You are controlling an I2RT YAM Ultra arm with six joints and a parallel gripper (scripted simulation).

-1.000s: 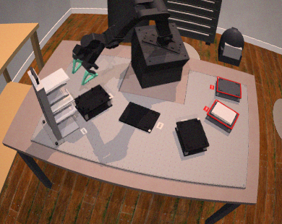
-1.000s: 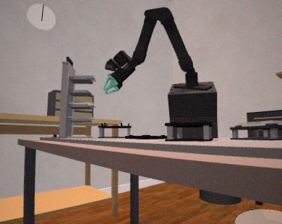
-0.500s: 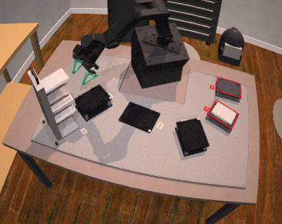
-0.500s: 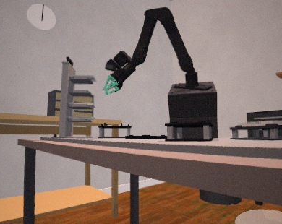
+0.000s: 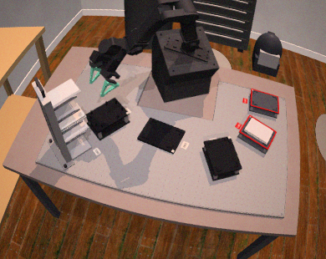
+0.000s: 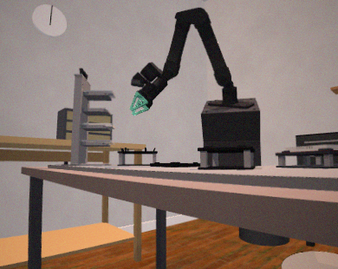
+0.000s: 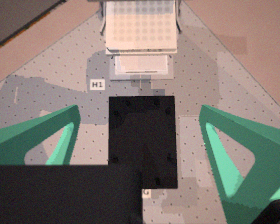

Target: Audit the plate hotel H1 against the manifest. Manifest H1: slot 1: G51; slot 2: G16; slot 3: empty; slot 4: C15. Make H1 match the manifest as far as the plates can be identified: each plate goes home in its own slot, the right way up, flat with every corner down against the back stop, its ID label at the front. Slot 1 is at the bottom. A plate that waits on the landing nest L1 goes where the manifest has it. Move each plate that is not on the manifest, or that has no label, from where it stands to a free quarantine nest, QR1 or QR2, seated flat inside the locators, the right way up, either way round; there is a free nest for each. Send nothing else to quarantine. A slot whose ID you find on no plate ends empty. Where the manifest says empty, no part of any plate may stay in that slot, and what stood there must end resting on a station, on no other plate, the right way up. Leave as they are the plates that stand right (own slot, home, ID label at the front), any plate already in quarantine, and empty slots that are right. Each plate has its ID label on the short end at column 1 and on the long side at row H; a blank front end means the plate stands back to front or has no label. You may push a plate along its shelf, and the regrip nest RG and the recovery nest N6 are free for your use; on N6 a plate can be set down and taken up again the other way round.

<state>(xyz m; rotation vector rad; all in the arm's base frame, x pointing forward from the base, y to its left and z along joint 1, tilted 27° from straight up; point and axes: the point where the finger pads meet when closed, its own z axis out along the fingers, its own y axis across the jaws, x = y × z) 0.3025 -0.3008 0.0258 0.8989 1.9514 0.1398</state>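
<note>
The plate hotel H1 [image 5: 53, 125] [image 6: 80, 121] [image 7: 140, 50] stands at the table's left with four shelves. A white plate [image 5: 67, 88] [image 7: 140, 25] lies on its top shelf. Another pale plate edge [image 7: 142, 65] shows on a lower shelf; no ID labels are readable. My gripper [image 5: 102, 82] [image 6: 139, 105] [image 7: 139, 111] is open and empty. It hangs high above the mat, behind a black raised nest [image 5: 107, 118] [image 7: 142, 142] that stands in front of the hotel, and it points toward the hotel.
A flat black nest [image 5: 160, 134] and a second raised black nest [image 5: 221, 158] lie mid-table. Two red-framed quarantine nests sit at the right: the far one [image 5: 264, 101] looks dark, the near one [image 5: 257, 130] holds a white plate. The arm's base block [image 5: 184, 63] stands behind.
</note>
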